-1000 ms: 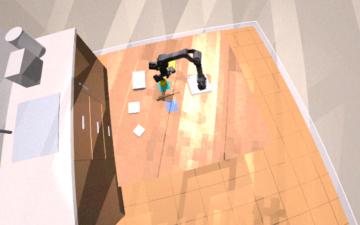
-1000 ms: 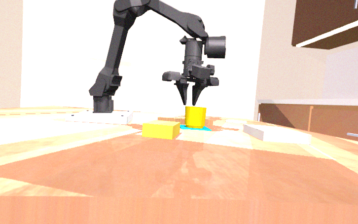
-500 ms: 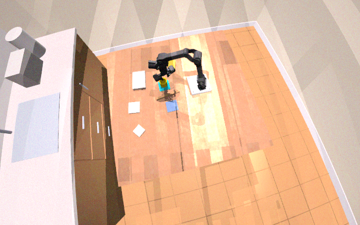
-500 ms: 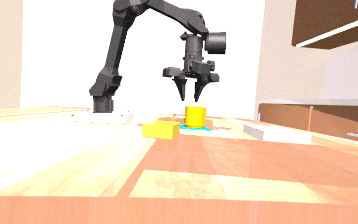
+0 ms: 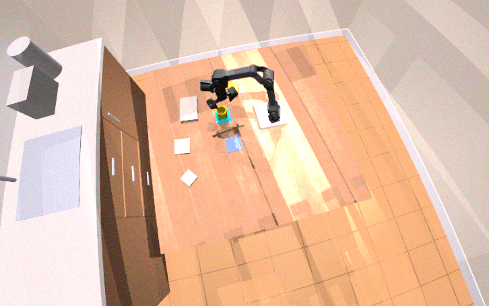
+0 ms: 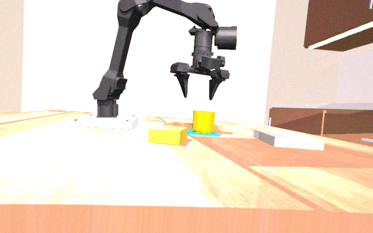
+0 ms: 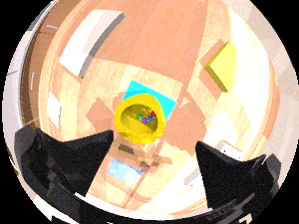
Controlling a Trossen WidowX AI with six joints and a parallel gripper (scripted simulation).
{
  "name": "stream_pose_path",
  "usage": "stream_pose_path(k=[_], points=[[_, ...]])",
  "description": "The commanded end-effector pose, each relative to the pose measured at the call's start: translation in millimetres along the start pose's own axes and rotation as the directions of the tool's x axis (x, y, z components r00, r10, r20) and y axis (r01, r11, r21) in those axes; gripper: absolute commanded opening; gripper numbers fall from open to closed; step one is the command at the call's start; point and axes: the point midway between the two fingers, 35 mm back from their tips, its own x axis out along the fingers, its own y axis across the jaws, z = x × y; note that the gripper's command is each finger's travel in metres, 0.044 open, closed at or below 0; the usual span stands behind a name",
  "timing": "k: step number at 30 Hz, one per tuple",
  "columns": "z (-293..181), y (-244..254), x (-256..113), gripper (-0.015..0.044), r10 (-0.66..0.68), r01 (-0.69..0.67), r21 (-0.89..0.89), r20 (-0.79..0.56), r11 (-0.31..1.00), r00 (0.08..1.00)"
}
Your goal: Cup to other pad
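Observation:
A yellow cup [image 5: 221, 111] [image 6: 203, 121] [image 7: 126, 129] stands upright on the cyan pad [image 5: 223, 120] [image 6: 217, 134] [image 7: 134, 89]. Several small coloured marbles [image 7: 145, 119] lie inside it in the wrist view. The blue pad [image 5: 234, 144] [image 7: 125, 170] lies apart from the cup and bears nothing. My gripper [image 6: 198, 98] [image 7: 155, 138] is wide open and empty. In the exterior view its fingertips hang above the cup's rim, not touching it. No marbles show outside the cup.
A thin brown bar [image 5: 227, 131] lies between the two pads. A yellow block [image 6: 167, 135] [image 7: 222, 67] and a pale flat box [image 5: 188, 108] [image 6: 295, 139] [image 7: 91, 43] lie on either side of the cup. Two white squares [image 5: 182, 145] [image 5: 188, 177] lie towards the cabinets.

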Motion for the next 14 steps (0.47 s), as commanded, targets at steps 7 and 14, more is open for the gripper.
stream_pose_path(k=[7, 14], points=[[0.4, 0.8, -30.3, 0.044, 0.003, -0.003, 0.005, 0.005, 1.0, 1.0], [0.1, 1.4, -38.1, 0.044, 0.005, -0.005, 0.002, 0.004, 1.0, 1.0]])
